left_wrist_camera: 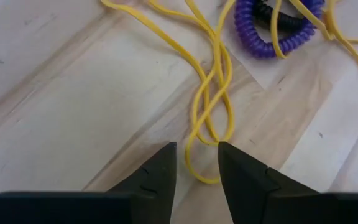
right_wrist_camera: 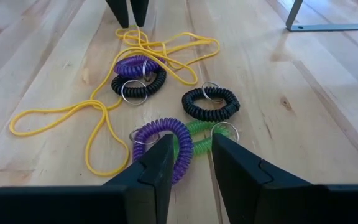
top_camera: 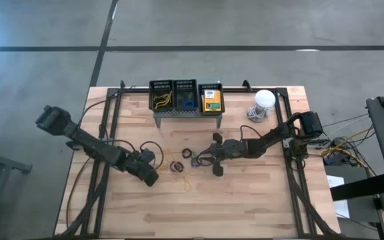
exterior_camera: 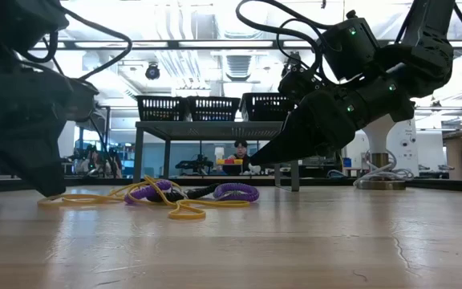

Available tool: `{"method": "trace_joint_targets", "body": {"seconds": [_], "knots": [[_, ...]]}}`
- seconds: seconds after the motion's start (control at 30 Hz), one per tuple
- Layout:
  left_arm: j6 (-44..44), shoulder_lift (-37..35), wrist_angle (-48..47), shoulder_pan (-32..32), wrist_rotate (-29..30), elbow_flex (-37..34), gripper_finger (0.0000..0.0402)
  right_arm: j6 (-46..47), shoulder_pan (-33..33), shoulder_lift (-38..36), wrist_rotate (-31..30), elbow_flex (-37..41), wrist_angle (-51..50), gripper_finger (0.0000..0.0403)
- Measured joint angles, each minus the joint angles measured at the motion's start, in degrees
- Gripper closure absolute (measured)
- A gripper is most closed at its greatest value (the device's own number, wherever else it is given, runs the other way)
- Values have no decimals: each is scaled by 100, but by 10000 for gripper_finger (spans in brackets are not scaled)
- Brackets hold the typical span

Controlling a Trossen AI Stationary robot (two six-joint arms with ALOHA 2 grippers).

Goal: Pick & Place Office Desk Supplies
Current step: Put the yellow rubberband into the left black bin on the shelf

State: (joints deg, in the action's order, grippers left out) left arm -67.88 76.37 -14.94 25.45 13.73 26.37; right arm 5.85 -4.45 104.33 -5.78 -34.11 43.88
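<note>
Long yellow rubber bands lie tangled on the wooden table among coiled loops. These are a purple one on a black one, a black one, and a purple one beside a green one. My left gripper is open, low at the table, with the end loop of a yellow band lying between its fingers. My right gripper is open and slants down just above the purple and green coils, clear of them in the low view.
A grey perforated stand at the far middle carries three black bins. One bin holds a yellow-and-green box. A white dome with a cable sits at the far right. Bare wood lies toward the near edge.
</note>
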Motion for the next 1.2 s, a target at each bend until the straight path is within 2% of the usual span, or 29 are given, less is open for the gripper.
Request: {"method": "trace_joint_targets", "body": {"seconds": [0.27,0.33,0.47,0.6,0.77,0.93,1.07,1.2], "knots": [[-80,363,-4,7,189,37,297,17,-4,0,2,0,-2,297],[56,387,-35,15,193,86,318,17,-4,0,2,0,-2,300],[363,409,-357,14,169,257,386,15,-4,0,2,0,0,303],[313,420,-1383,16,70,660,398,15,-4,0,2,0,-2,300],[338,413,-3085,17,271,1774,400,-5,-2,0,4,2,-2,299],[574,405,-4548,17,1011,3153,400,-46,-2,0,-11,2,-2,305],[924,403,-5240,11,1800,4154,401,-51,1,0,-22,2,-2,307],[1488,403,-5514,-30,2527,4958,401,-51,0,0,-24,2,-2,304]]}}
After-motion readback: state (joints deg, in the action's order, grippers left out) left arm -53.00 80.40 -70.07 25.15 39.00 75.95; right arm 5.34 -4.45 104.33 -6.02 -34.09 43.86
